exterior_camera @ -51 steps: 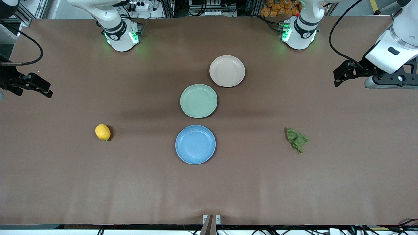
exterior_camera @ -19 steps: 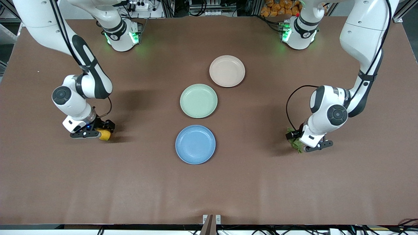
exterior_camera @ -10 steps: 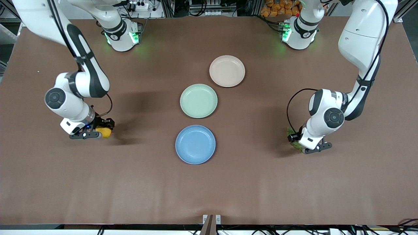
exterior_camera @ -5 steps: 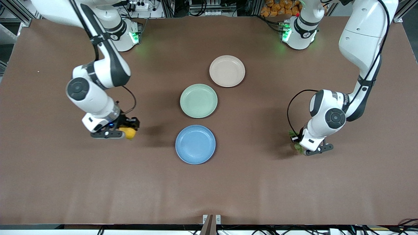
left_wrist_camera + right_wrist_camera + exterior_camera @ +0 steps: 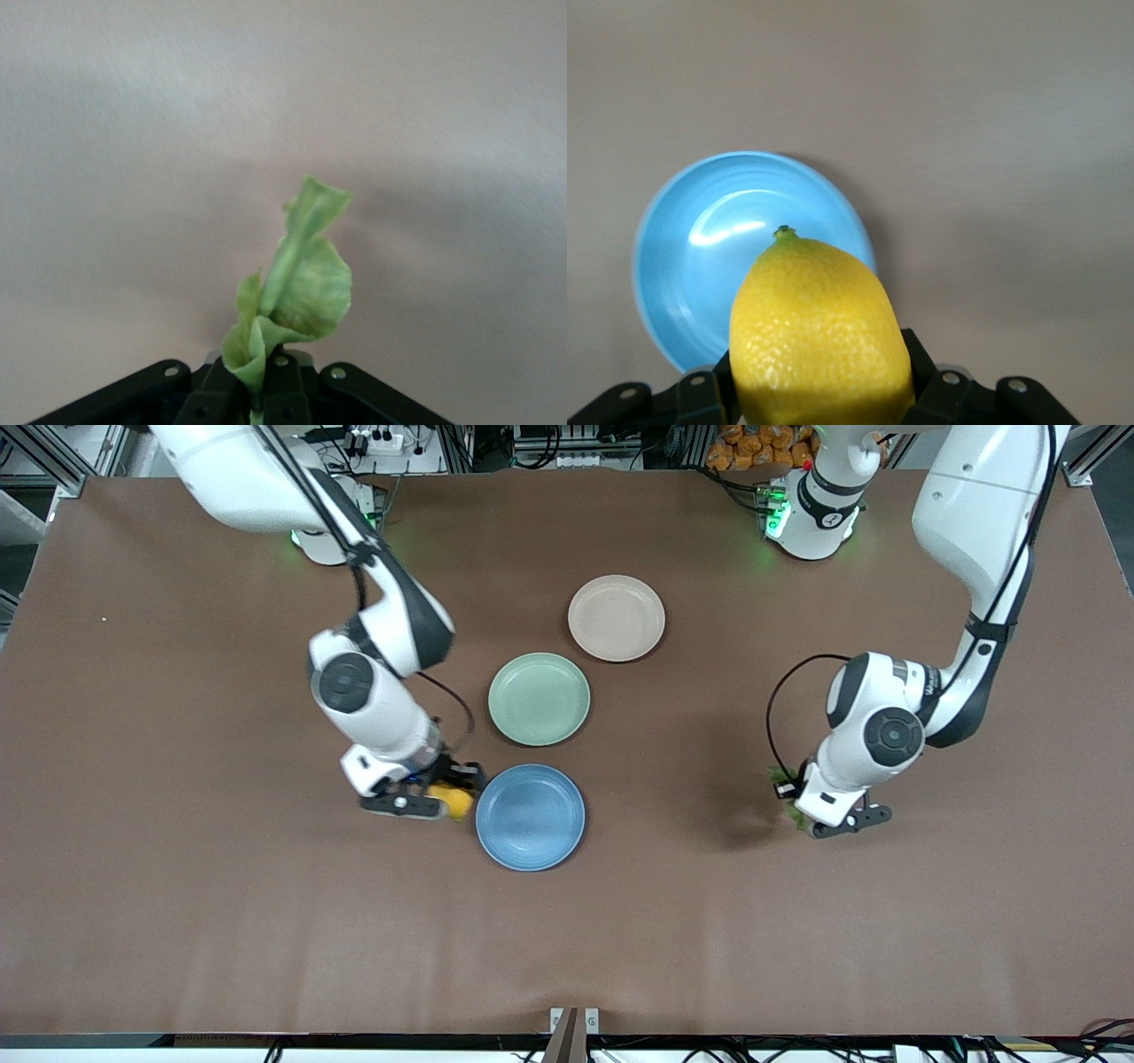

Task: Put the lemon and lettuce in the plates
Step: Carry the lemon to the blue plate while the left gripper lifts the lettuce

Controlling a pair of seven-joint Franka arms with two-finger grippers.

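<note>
My right gripper is shut on the yellow lemon and holds it in the air beside the rim of the blue plate, toward the right arm's end. In the right wrist view the lemon fills the jaws with the blue plate under it. My left gripper is shut on the green lettuce, lifted off the table near the left arm's end. The lettuce hangs crumpled from the jaws in the left wrist view. The beige-pink plate lies empty nearer the robot bases.
A pale mint-green plate lies between the blue and beige-pink plates. The brown table stretches bare toward the front camera and both ends.
My right gripper has carried the lemon from the right arm's end toward the blue plate. My left gripper has lifted the lettuce off the table and shifted slightly toward the middle.
</note>
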